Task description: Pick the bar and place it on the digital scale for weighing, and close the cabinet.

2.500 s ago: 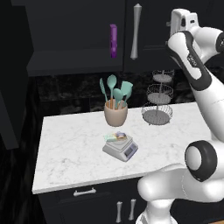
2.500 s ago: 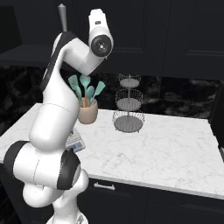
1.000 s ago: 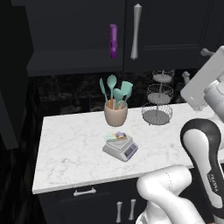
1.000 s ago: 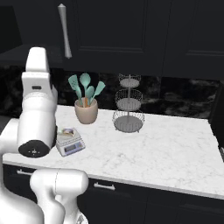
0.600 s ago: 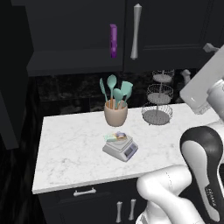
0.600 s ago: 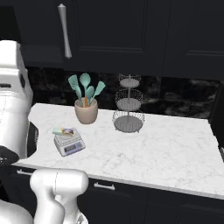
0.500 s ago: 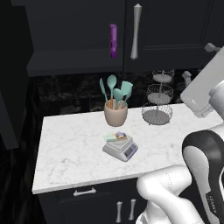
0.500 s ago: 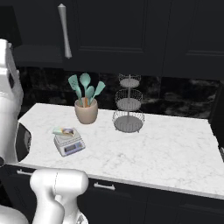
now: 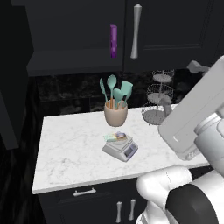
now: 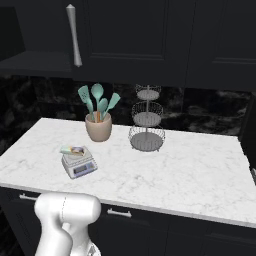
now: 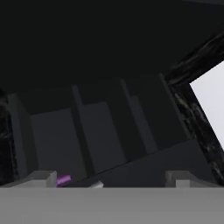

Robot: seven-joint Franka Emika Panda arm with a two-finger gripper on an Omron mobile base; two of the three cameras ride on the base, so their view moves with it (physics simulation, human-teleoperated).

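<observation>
White marble desk beneath the black cabinet, its left door swung open beside a purple cylinder. From left to right: the digital scale near the front edge, the bar lying on its platform; a utensil crock behind; a wire tiered stand. Jaws spread wide, holding nothing.
</observation>
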